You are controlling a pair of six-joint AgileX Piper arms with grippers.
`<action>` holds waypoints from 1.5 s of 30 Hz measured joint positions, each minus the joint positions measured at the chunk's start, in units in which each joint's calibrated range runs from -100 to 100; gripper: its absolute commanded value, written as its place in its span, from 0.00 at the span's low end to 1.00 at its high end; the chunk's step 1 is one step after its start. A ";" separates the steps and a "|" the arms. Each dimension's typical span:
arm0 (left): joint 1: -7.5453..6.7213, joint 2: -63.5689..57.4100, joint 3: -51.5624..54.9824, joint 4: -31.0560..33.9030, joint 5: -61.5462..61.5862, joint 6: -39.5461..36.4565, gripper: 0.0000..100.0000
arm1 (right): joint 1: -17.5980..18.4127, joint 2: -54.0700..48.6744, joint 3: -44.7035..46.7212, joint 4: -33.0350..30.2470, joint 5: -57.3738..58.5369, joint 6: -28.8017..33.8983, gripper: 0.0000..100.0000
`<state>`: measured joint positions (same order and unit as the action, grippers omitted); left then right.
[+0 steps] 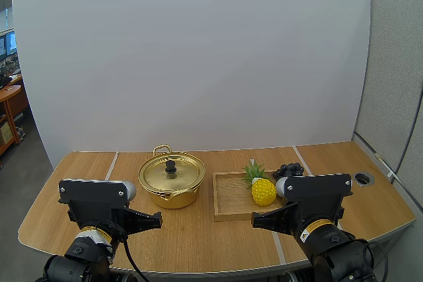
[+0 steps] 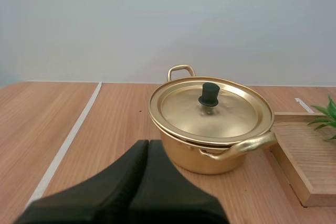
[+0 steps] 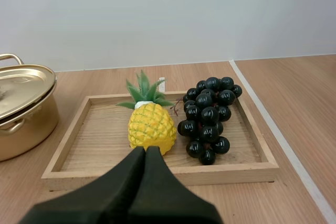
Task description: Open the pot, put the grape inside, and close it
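A gold pot (image 1: 171, 183) with two handles stands on the table, its lid (image 2: 210, 109) on and topped by a black knob (image 2: 209, 94). A bunch of dark grapes (image 3: 209, 116) lies in the wooden tray (image 3: 89, 148), beside a yellow pineapple (image 3: 151, 127). In the high view the grapes (image 1: 289, 170) sit at the tray's far right. My left gripper (image 2: 147, 148) is shut, a short way in front of the pot. My right gripper (image 3: 145, 153) is shut too, just before the tray's near rim.
The tray (image 1: 228, 197) lies right of the pot (image 1: 171, 183) on the wooden table (image 1: 198, 242). A round cable hole (image 1: 363, 178) is at the table's right end. Pale seams (image 1: 112, 162) run across the tabletop.
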<state>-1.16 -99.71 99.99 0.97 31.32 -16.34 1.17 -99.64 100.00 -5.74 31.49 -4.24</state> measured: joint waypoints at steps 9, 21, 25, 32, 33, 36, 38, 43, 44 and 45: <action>0.00 0.00 0.00 0.00 0.00 0.00 0.00 | 0.00 0.00 0.00 0.00 0.00 0.00 0.00; 0.00 0.00 0.00 0.00 0.00 0.00 0.00 | 0.00 0.00 0.00 0.00 0.00 0.00 0.00; 0.00 0.00 0.00 0.00 0.00 0.00 0.00 | 0.00 0.00 0.00 0.00 0.00 0.00 0.00; 0.00 0.00 -1.80 0.00 0.00 0.00 0.00 | 0.00 0.00 0.00 -3.13 0.00 0.00 0.00; 0.00 0.00 -2.60 0.00 0.00 0.00 0.00 | 0.00 0.00 0.00 -3.36 0.00 0.00 0.00; 0.00 0.00 -4.85 0.00 0.00 0.00 0.00 | 0.00 0.00 0.00 -3.73 -0.37 0.00 0.00; 0.00 0.00 -6.36 0.00 0.00 0.00 0.00 | 0.00 0.00 0.00 -3.86 -1.28 0.00 0.00; 0.00 0.00 -10.06 0.00 0.00 0.00 0.00 | 0.00 0.00 -0.39 -4.09 -4.47 0.00 0.00; 0.00 0.00 -10.48 0.00 0.00 0.00 0.00 | 0.00 0.00 -1.03 -4.09 -4.47 0.00 0.00; 0.00 0.00 -10.73 0.00 0.00 0.00 0.00 | 0.00 0.00 -2.04 -4.09 -4.47 0.00 0.00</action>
<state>-1.16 -99.71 89.26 0.97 31.32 -16.34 1.17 -99.64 97.96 -9.83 27.02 -4.24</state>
